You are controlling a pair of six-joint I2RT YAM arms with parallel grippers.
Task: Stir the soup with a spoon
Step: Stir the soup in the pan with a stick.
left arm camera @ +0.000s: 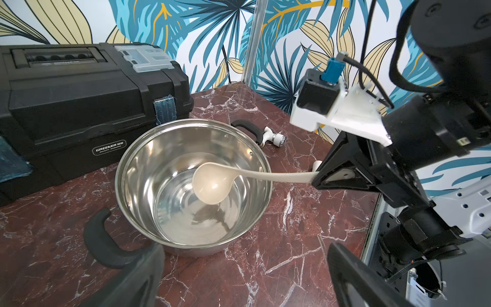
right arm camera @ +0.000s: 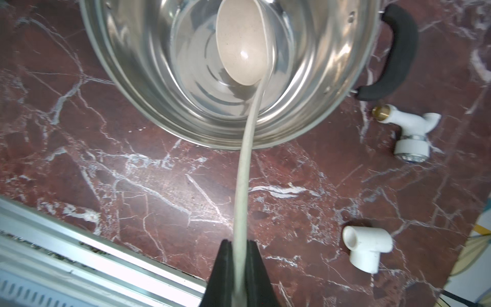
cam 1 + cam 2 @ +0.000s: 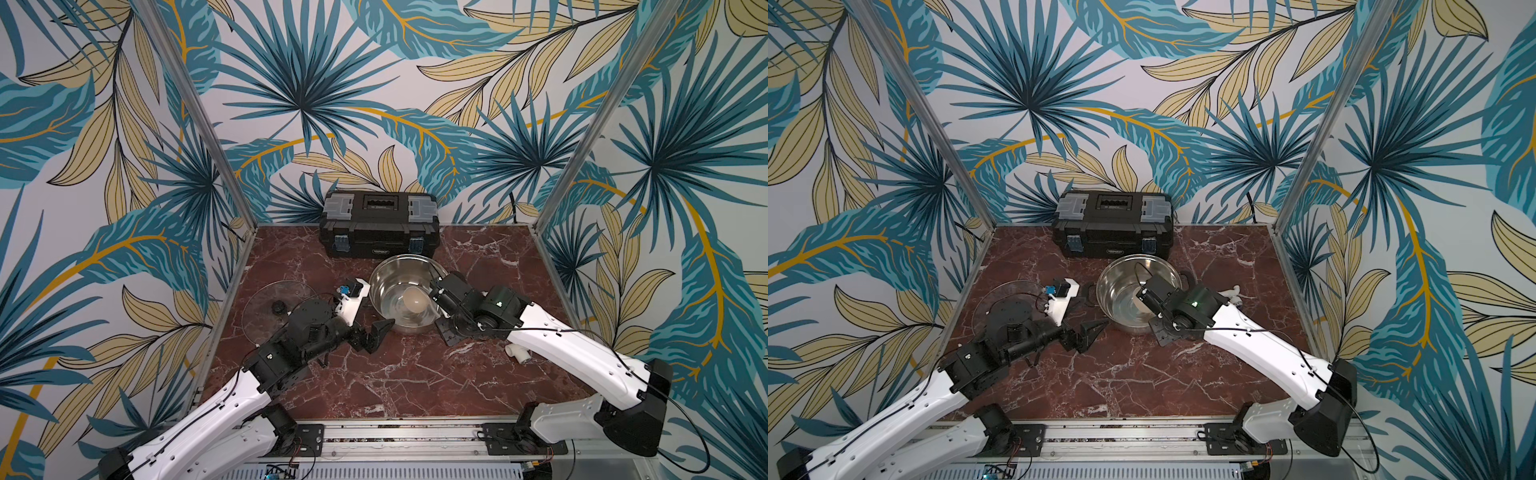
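Observation:
A shiny steel pot (image 3: pixel 380 282) (image 3: pixel 1117 286) with black loop handles stands on the marble table in front of the toolbox. I see no soup in it, only its bare reflective bottom (image 1: pixel 186 220). My right gripper (image 2: pixel 240 242) (image 1: pixel 318 178) (image 3: pixel 436 297) is shut on the slim handle of the cream spoon (image 2: pixel 243 47). The spoon's round bowl (image 1: pixel 211 186) (image 3: pixel 415 300) hangs inside the pot, above its bottom. Just to the pot's front left, my left gripper (image 1: pixel 243 279) (image 3: pixel 372 334) (image 3: pixel 1084 332) is open wide with nothing in it, close to the pot's near loop handle (image 1: pixel 103 239).
A black-and-grey toolbox (image 3: pixel 378 228) stands against the back wall. A clear glass lid (image 3: pixel 262 316) with a black knob lies at the left, partly under my left arm. A white pipe T-fitting (image 2: pixel 368 247) and a white tap fitting (image 2: pixel 409 133) lie right of the pot.

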